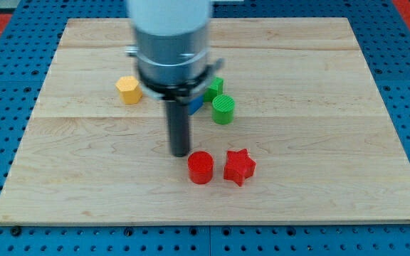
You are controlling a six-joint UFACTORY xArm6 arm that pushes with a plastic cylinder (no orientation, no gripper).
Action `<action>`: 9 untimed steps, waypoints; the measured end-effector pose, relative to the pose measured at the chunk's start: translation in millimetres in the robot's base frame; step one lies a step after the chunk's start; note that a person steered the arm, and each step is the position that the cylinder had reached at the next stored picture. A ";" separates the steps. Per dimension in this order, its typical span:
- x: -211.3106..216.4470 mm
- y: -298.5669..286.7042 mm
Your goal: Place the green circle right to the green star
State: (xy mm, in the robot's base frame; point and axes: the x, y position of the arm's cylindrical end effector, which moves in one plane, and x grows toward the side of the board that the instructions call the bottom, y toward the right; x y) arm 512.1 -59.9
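1. A pale wooden surface [319, 85] lay on a blue perforated base, with a red strip at the view's top corners.
2. This arm had no pincer to open or close, so nothing was gripped; it ended in a dark rod, and my tip [181, 153] rested on the surface just to the view's upper left of the red cylinder [200, 168], apparently not touching it.
3. The red star [239, 167] stood just beside the red cylinder, on its right in the view.
4. The green circle [223, 110] stood higher, to the view's right of the rod. The green star [214, 88] was just above it and slightly left, partly hidden by the arm.
5. A blue block [195, 105], shape unclear, showed behind the rod; a yellow hexagon-like block [128, 90] lay apart on the left.
6. I judged that the circle sat below the star, so it needed a push up and to the right.
7. The right half was open, with edges far away, so room was sufficient.
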 end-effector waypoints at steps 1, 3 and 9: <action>6.4 -25.3; 6.7 -30.2; -94.2 137.0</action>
State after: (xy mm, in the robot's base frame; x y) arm 417.9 77.1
